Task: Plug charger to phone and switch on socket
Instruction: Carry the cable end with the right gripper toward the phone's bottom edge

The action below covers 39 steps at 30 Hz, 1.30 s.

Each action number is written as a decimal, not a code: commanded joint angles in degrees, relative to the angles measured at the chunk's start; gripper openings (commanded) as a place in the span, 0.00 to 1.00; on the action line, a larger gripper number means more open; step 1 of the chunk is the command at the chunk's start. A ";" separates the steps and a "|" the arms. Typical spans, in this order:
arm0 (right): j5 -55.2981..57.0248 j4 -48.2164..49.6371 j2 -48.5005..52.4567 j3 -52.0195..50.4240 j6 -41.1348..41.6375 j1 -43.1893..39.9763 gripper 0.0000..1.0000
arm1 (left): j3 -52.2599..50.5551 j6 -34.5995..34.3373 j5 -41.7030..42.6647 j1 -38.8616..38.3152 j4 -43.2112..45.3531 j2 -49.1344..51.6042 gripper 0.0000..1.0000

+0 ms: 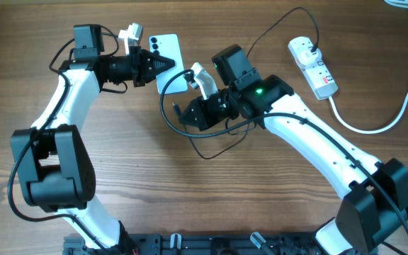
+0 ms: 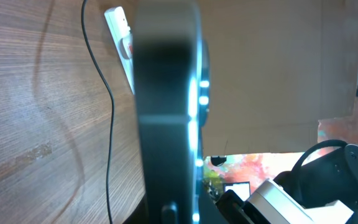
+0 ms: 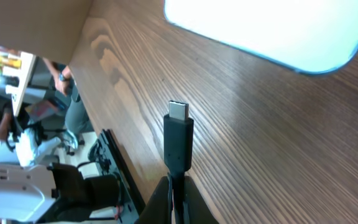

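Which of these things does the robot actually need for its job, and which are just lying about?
Needed: slim white-backed smartphone; thin black charger cable; white two-outlet power strip.
Just about: brown cardboard panel; colourful clutter behind it.

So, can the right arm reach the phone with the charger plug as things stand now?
Probably yes. The right gripper holds the charger plug, its tip pointing towards the phone, with only bare table between. The left gripper holds the phone; its port is not visible.
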 commanded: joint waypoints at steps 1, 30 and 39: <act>3.10 0.83 -0.28 0.81 3.13 -0.07 0.04 | 0.26 -0.83 2.01 -0.92 0.39 -0.09 0.04; 7.56 2.14 -0.28 0.81 7.50 -0.07 0.04 | 0.26 -1.14 2.23 -1.49 1.05 -0.09 0.04; 7.17 2.51 -0.28 0.81 7.50 0.04 0.04 | 0.26 -0.70 2.23 -1.49 1.07 -0.09 0.04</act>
